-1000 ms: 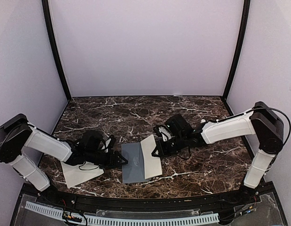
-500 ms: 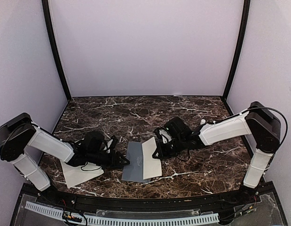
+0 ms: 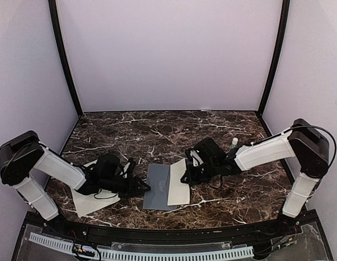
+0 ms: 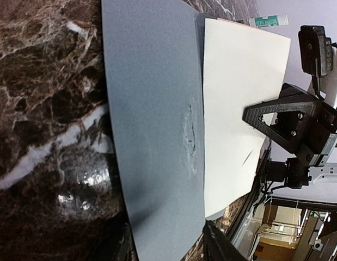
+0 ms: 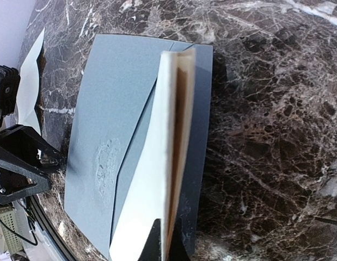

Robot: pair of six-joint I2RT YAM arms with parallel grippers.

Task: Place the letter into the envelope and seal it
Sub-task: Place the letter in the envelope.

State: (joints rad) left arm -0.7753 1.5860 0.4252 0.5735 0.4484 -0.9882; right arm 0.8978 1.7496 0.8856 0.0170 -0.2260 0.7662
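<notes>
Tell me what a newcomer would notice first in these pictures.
The slate-grey envelope lies mid-table, with a folded cream letter tilted over its right side, pinched by the right pincer. The left pincer sits at the envelope's left edge, with another cream sheet under that arm.

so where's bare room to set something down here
Bare: the far strip of table along the back wall, and the near right between letter and right arm base. Crowded: near middle, with envelope, left claw, right claw; white sheet near left.
</notes>
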